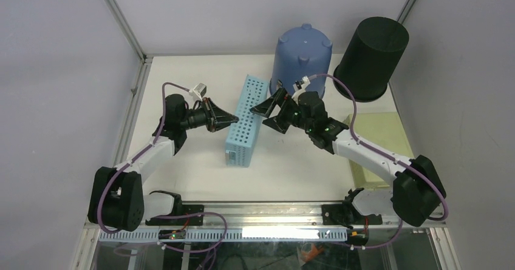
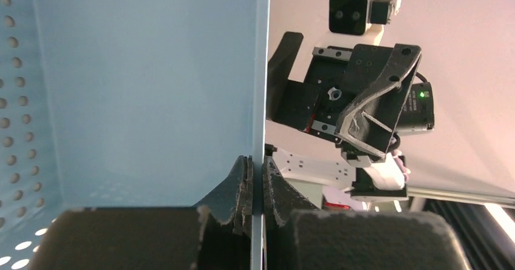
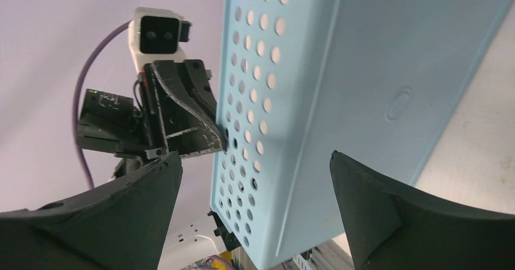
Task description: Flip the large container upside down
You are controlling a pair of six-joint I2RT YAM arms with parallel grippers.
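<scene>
Light-blue and perforated, the large container (image 1: pixel 246 121) stands on one long side on the white counter (image 1: pixel 200 167) at the centre of the top view; the left claw (image 1: pixel 233 122) is clenched on its left edge and the right claw (image 1: pixel 263 117) is spread wide just beside its right face. In the left wrist view, at bottom centre, both fingers pinch the container's thin wall, and its plain inside fills the left half. In the right wrist view the fingers sit far apart in the lower corners, released, with the container's holed wall and plain base rising between them.
</scene>
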